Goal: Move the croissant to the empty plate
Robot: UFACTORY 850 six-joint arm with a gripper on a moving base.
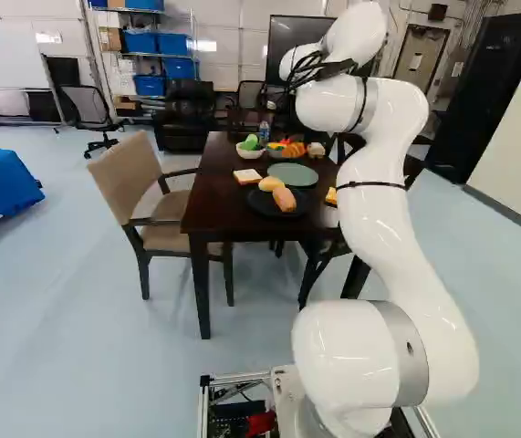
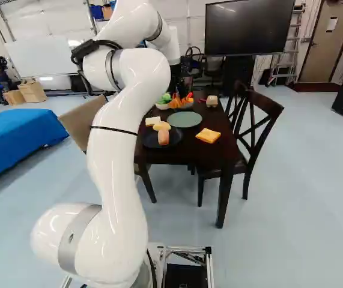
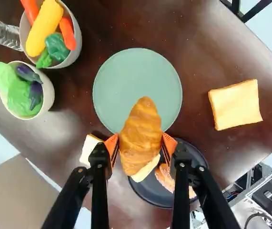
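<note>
And there it was, the dark wooden dining table [image 1: 201,196], centre stage on a pale blue floor [image 2: 303,210], light gleaming across its top! A beige upholstered armchair [image 1: 125,173] flanked one side, a cross-back wooden chair [image 2: 267,105] the other. Beyond, before a white wall [image 1: 233,41], came a wide black television [image 2: 249,27], a whiteboard [image 2: 42,60], metal shelving with blue bins [image 1: 141,44], and a stepladder [image 2: 289,51] near a door [image 2: 322,51].
</note>
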